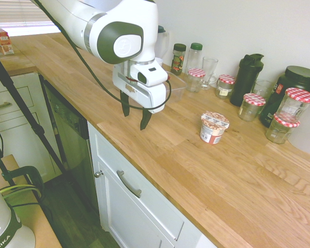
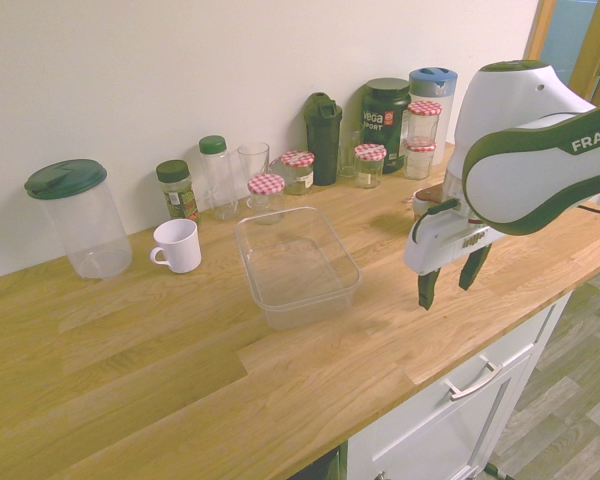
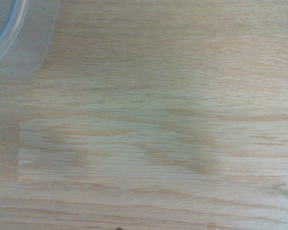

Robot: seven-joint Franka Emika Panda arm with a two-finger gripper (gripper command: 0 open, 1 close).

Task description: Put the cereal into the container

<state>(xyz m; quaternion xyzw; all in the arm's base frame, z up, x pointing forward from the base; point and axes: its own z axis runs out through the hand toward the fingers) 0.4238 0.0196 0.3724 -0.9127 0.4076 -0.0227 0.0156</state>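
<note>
In your second exterior view, going left to right: the container (image 2: 298, 263) sits mid-counter, with bare countertop (image 2: 150, 370) between it and the front edge. Next, your gripper (image 2: 448, 284) hangs above the wood near that edge, fingers spread and holding nothing. The cereal (image 1: 214, 127) stands upright beyond it, well apart from the container.

We see a kitchen with a long oak-plank worktop (image 1: 237, 175) running along a plain white wall (image 2: 180, 70). Beneath it sit white cabinets (image 1: 139, 206) with a metal bar handle (image 1: 128, 184) on the drawer and a small round knob (image 1: 98, 174) beside it. The floor (image 2: 570, 400) is grey wood-look planking. Daylight comes through a slatted blind (image 1: 13, 11) at the far end, leaving the whole room evenly bright.
</note>
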